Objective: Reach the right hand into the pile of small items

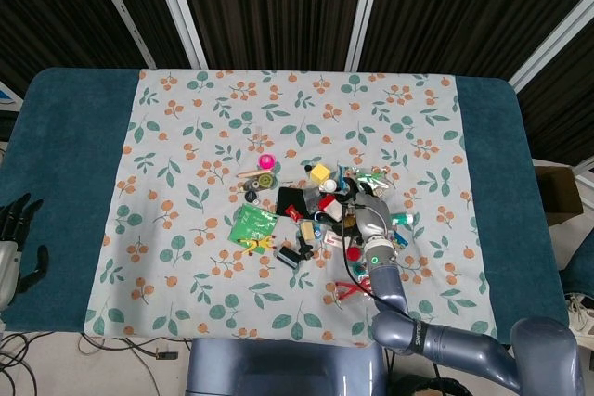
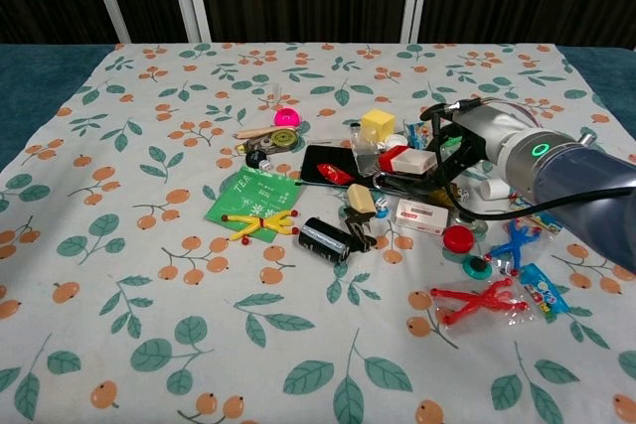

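— How far in am I?

— My right hand (image 2: pixel 449 146) is at the right edge of the pile of small mixed trinkets (image 2: pixel 373 191) on the floral cloth; grip unclear, deeper reach remains.

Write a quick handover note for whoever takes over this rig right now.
Right hand: low over the right side of the pile of small items, fingers among them; whether it holds anything cannot be told.
Left hand: above the left end of the table, fingers apart, holding nothing.
Done: the reach has arrived at the pile.
Left: probably settle the hand further in, near the red and white block.
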Action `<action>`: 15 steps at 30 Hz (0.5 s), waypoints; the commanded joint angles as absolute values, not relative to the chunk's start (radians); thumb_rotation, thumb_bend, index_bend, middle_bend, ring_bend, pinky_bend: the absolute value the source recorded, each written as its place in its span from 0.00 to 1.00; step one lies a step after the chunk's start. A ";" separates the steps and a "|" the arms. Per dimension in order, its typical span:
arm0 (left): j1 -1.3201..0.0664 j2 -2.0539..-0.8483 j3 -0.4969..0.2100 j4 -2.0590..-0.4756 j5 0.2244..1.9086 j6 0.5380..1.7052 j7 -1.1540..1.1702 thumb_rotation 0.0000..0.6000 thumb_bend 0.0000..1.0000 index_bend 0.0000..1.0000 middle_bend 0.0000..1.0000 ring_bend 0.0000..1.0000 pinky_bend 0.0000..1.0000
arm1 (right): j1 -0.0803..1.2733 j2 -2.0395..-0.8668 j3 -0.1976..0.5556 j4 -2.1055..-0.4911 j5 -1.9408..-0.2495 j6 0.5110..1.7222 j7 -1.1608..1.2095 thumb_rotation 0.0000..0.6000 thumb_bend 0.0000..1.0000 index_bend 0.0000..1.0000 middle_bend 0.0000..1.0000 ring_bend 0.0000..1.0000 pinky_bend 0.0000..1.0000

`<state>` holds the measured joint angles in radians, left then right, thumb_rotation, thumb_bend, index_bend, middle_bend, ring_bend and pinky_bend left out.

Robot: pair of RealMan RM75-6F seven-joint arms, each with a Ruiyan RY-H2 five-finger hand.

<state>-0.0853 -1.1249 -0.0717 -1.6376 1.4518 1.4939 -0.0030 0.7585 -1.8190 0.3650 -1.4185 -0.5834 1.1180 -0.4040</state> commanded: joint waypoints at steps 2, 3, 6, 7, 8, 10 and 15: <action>-0.085 -1.125 -0.071 -1.637 1.452 1.493 -0.003 1.00 0.58 0.07 0.00 0.00 0.04 | 0.760 -1.832 0.370 -1.413 -0.595 1.129 -0.405 1.00 0.26 0.13 0.33 0.08 0.23; -0.085 -1.125 -0.071 -1.637 1.452 1.493 -0.003 1.00 0.58 0.07 0.00 0.00 0.04 | 0.762 -1.836 0.373 -1.410 -0.596 1.131 -0.405 1.00 0.26 0.13 0.33 0.08 0.23; -0.083 -1.125 -0.070 -1.633 1.452 1.494 -0.009 1.00 0.58 0.07 0.00 0.00 0.04 | 0.766 -1.848 0.382 -1.397 -0.602 1.136 -0.405 1.00 0.26 0.13 0.33 0.08 0.23; -0.083 -1.125 -0.070 -1.632 1.452 1.495 -0.010 1.00 0.58 0.07 0.00 0.00 0.04 | 0.766 -1.851 0.384 -1.395 -0.603 1.138 -0.404 1.00 0.26 0.13 0.33 0.08 0.23; -0.083 -1.125 -0.070 -1.630 1.453 1.495 -0.012 1.00 0.58 0.07 0.00 0.00 0.04 | 0.766 -1.853 0.386 -1.393 -0.604 1.138 -0.404 1.00 0.26 0.13 0.33 0.08 0.23; -0.083 -1.125 -0.070 -1.629 1.453 1.495 -0.012 1.00 0.58 0.07 0.00 0.00 0.04 | 0.767 -1.857 0.391 -1.392 -0.607 1.139 -0.403 1.00 0.26 0.14 0.33 0.08 0.23; -0.083 -1.126 -0.070 -1.630 1.451 1.495 -0.010 1.00 0.58 0.07 0.00 0.00 0.04 | 0.771 -1.866 0.397 -1.386 -0.608 1.148 -0.415 1.00 0.26 0.14 0.35 0.08 0.23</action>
